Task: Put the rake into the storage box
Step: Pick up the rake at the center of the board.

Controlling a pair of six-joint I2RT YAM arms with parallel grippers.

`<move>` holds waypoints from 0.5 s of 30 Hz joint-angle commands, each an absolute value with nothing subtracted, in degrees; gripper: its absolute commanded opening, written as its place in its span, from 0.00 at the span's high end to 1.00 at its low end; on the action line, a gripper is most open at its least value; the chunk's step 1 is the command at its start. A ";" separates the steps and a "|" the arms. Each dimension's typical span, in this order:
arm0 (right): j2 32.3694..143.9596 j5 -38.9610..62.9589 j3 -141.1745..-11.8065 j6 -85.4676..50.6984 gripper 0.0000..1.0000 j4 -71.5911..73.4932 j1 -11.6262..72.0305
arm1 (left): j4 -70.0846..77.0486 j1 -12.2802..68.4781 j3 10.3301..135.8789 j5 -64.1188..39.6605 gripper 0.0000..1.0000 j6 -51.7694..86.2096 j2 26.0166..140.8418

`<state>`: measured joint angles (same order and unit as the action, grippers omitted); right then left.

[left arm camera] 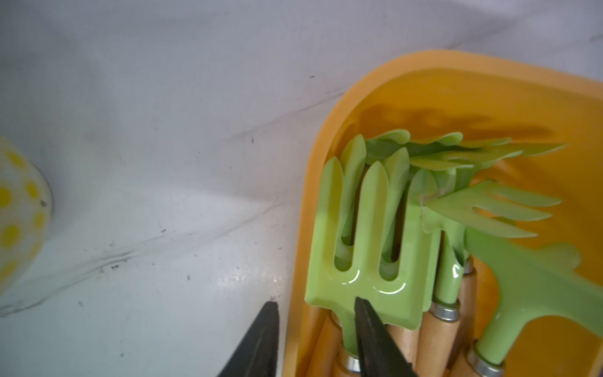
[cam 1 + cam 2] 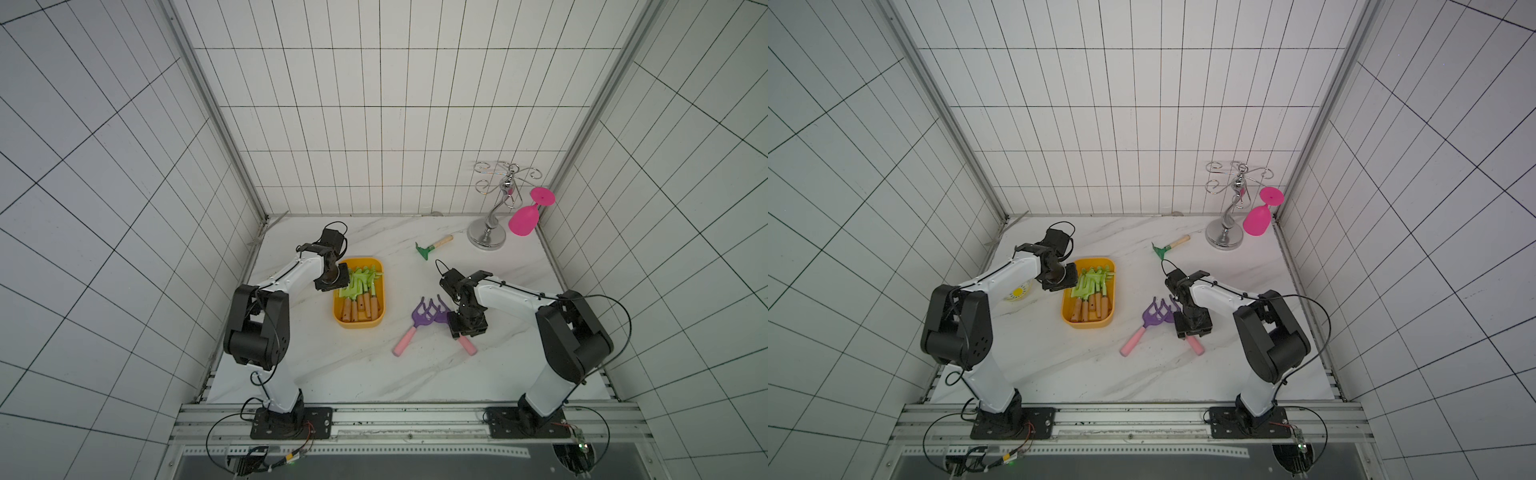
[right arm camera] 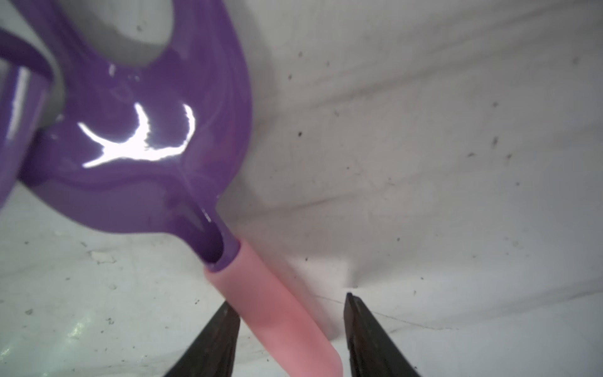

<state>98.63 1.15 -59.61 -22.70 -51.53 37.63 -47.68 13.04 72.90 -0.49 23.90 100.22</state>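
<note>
At the far left we see a small plate (image 2: 1017,293) with yellow dots on the white marbled surface (image 2: 332,374), partly hidden behind the left arm. Just right of it, the left tool (image 1: 315,304) hovers at the left wall of the storage box (image 2: 360,325). Its jaws stand apart, released, with one finger over the bare surface outside the wall and the other over a green rake head. The yellow-orange box holds a crowd of green rakes (image 2: 360,289) with wooden handles, heads toward the far end.

Right of the box, two purple rakes lie on the surface with their heads overlapping and pink handles splayed toward the near edge. The left purple rake (image 2: 405,341) lies free. The right purple rake (image 3: 156,156) is partly covered by the right tool (image 3: 289,302), whose jaws straddle its pink handle unclenched: one finger is right against it, the other stands clear.

Farther back a small green rake (image 2: 432,246) lies alone. In the far right corner stands a chrome stand (image 2: 487,237), with a pink goblet (image 2: 523,220) tilted bowl-down beside it.
</note>
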 commanded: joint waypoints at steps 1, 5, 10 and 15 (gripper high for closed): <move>99.62 0.93 -58.73 -23.04 0.46 -52.47 38.66 | -46.27 13.18 71.69 -1.11 0.45 24.30 94.75; 101.75 -0.62 -60.45 -21.40 0.54 -54.59 38.94 | -47.84 13.64 71.25 0.93 0.32 25.05 90.01; 100.02 -5.40 -61.39 -18.08 0.64 -58.21 38.86 | -51.33 17.80 71.42 5.92 0.27 26.85 84.09; 95.71 -9.21 -64.12 -16.78 0.74 -60.40 37.88 | -53.48 24.16 71.19 9.67 0.26 30.54 79.22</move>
<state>98.63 -4.67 -60.25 -18.48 -56.34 38.26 -51.33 21.98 71.59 6.04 27.79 81.38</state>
